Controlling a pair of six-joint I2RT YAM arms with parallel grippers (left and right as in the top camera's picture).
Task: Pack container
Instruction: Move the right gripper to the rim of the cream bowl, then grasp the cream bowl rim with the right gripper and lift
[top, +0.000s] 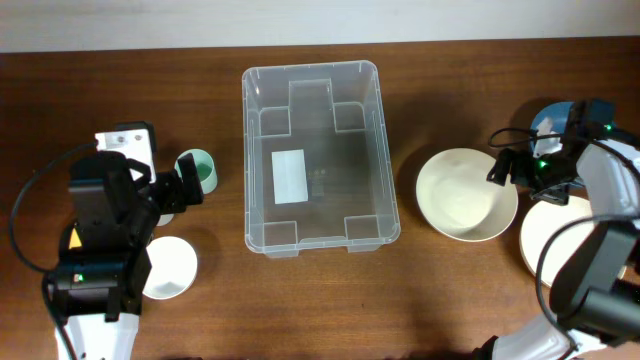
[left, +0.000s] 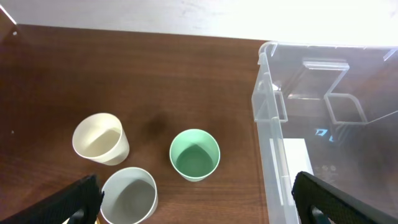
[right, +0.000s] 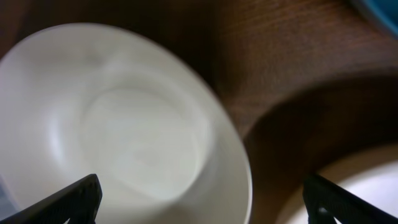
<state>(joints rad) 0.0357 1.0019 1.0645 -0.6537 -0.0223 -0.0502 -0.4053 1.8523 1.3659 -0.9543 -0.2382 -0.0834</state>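
Observation:
The clear container (top: 385, 150) stands in the middle of the table, with only a white label on its base. In the left wrist view its near wall (left: 267, 112) is at the right. My left gripper (top: 185, 190) is open and empty, just left of the container. Between its fingers (left: 196, 208) the left wrist view shows a green cup (left: 194, 154), a cream cup (left: 99, 138) and a grey-white cup (left: 129, 195) standing on the table. My right gripper (top: 503, 166) is open over the right rim of a cream bowl (top: 466, 193). That bowl fills the right wrist view (right: 124, 137) between the open fingers (right: 205, 202).
A small white bowl (top: 168, 268) sits at the front left beside the left arm. The green cup (top: 200, 170) stands left of the container. A large white plate (top: 560, 235) and a blue dish (top: 550, 115) lie at the right edge, under the right arm.

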